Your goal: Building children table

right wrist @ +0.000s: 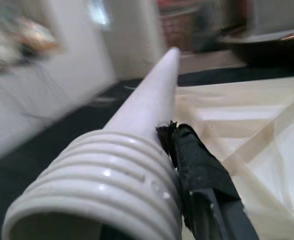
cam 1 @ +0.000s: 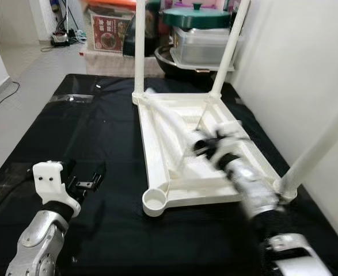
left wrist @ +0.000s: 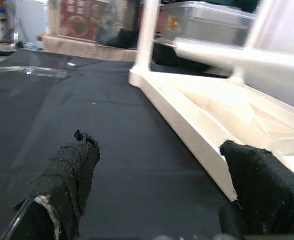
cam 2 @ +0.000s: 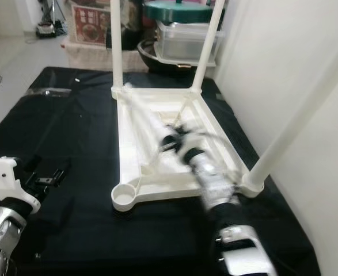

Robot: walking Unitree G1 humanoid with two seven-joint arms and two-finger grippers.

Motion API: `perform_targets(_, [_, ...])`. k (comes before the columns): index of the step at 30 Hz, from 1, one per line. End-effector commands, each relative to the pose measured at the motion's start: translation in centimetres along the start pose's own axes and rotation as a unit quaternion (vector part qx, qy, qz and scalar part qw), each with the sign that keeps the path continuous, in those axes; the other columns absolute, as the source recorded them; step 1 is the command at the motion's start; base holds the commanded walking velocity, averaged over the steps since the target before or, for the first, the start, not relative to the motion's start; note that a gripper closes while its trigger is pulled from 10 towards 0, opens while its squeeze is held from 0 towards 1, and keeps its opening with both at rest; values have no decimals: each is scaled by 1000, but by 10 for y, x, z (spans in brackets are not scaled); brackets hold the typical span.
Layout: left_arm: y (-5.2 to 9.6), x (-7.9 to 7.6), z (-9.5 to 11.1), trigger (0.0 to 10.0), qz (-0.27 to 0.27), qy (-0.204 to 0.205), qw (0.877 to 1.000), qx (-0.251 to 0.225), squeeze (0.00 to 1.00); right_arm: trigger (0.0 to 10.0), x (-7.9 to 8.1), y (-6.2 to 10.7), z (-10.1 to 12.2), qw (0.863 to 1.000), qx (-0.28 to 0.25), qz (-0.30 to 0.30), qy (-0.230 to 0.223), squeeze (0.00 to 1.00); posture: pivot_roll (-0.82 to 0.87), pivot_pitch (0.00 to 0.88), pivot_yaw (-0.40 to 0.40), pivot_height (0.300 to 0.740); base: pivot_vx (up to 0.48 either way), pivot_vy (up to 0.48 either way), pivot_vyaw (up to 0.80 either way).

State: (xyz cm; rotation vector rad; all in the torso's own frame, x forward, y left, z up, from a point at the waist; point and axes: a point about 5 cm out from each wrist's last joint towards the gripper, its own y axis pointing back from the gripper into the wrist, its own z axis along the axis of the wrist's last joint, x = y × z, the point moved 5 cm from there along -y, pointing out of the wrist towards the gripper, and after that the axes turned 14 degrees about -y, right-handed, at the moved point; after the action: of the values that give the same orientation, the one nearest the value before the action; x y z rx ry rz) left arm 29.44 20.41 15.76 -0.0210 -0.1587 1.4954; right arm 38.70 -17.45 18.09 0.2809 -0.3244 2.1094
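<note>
Pinching the loose table leg over the upturned tabletop, the right end effector risked cross-threading it if it met the empty corner socket tilted, while the left end effector hovered spread beside that tabletop

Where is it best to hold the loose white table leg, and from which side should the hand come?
Grip the loose leg on its smooth shaft just below the threaded end, coming from the side, not on the threads as the right hand does now. The threads must stay free for the empty corner socket.
</note>
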Motion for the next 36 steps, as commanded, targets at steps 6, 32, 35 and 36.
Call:
perform_targets(6, [-6,-7,18,10000,-25,186,981,-38,0,0,16,46,14,984,5,143,-102,0,-14,0,-22,740,0,0,0])
perform_targets(32, [-20,-23,30,10000,-58,540,833,-106,0,0,144,70,-50,826,124,428,-346,0,23,0,-49,740,0,0,0])
perform_targets(35, [-23,-20,35,10000,-63,546,828,-113,0,0,148,76,-56,820,143,435,-343,0,23,0,-49,740,0,0,0])
perform_targets(36, [-25,-17,44,10000,-69,545,826,-125,0,0,148,79,-61,818,159,435,-342,0,23,0,-49,740,0,0,0])
